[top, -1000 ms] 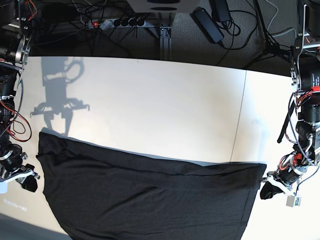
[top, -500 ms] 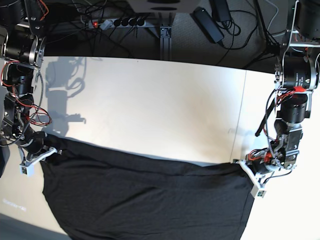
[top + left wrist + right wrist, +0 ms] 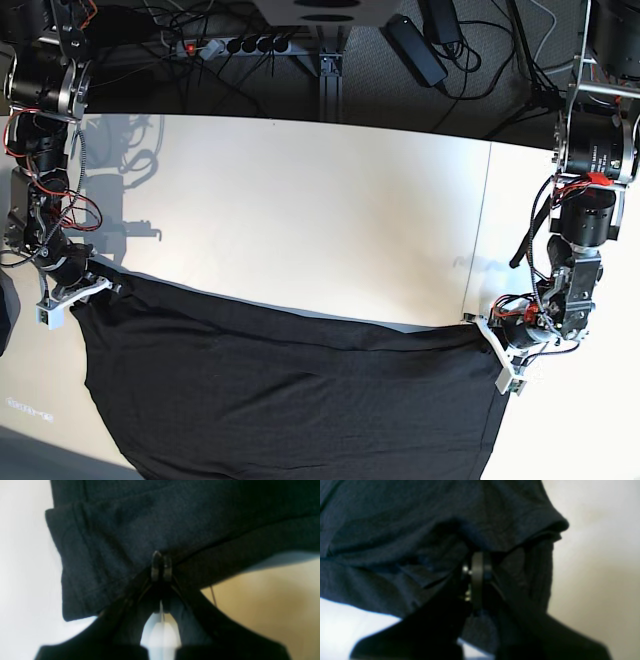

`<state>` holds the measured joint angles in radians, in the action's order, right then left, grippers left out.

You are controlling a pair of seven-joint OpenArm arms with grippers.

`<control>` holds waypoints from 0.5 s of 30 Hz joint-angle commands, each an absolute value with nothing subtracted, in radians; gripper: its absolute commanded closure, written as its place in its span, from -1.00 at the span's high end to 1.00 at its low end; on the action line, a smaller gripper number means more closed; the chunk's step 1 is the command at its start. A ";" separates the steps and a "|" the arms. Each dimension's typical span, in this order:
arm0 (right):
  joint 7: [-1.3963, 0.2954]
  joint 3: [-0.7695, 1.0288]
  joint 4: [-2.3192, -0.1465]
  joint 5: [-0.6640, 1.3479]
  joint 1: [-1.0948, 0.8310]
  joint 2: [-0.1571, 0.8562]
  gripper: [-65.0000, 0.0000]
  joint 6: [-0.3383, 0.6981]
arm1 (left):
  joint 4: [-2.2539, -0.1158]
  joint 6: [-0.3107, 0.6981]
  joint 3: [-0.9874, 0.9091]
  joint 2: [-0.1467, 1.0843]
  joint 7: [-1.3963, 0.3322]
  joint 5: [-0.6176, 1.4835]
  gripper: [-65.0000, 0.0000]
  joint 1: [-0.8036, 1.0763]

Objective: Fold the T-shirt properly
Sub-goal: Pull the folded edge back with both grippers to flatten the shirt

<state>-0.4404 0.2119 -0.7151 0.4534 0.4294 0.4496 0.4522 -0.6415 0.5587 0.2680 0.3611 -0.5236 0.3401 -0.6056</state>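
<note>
The black T-shirt (image 3: 290, 400) lies spread over the near part of the table, plain side up, its lower part running out of the frame. My left gripper (image 3: 483, 334), at the right of the base view, is shut on the shirt's far right corner. The left wrist view shows its tips (image 3: 161, 566) pinched together on the dark fabric (image 3: 112, 542). My right gripper (image 3: 90, 287), at the left of the base view, is shut on the far left corner. In the right wrist view its tips (image 3: 477, 567) are buried in a fold of the cloth (image 3: 395, 530).
The white table (image 3: 300, 200) stretches away beyond the shirt, with a seam (image 3: 478, 230) running front to back on its right side. Behind the far edge lie a power strip (image 3: 230, 45), cables and a metal post (image 3: 330, 75).
Both grippers came in from beside the shirt onto its far corners and took hold of them. The far edge now hangs in a shallow curve between the two grips.
</note>
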 commanded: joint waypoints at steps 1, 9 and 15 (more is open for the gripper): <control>-0.504 0.214 -0.728 0.455 0.439 0.466 -1.00 0.521 | -0.656 0.588 0.269 0.370 -0.558 0.329 -1.00 -0.611; -0.591 0.214 -0.888 0.537 0.346 0.471 -1.00 0.521 | -0.747 0.645 0.269 0.421 -0.585 0.385 -1.00 -0.567; -0.638 0.215 -1.065 0.603 0.188 0.482 -1.00 0.521 | -0.927 0.644 0.269 0.506 -0.633 0.459 -1.00 -0.457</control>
<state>-0.6106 0.2134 -1.0595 0.6125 0.1810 0.4656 0.4549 -0.9157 0.6289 0.2722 0.4904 -0.6327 0.4568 -0.4358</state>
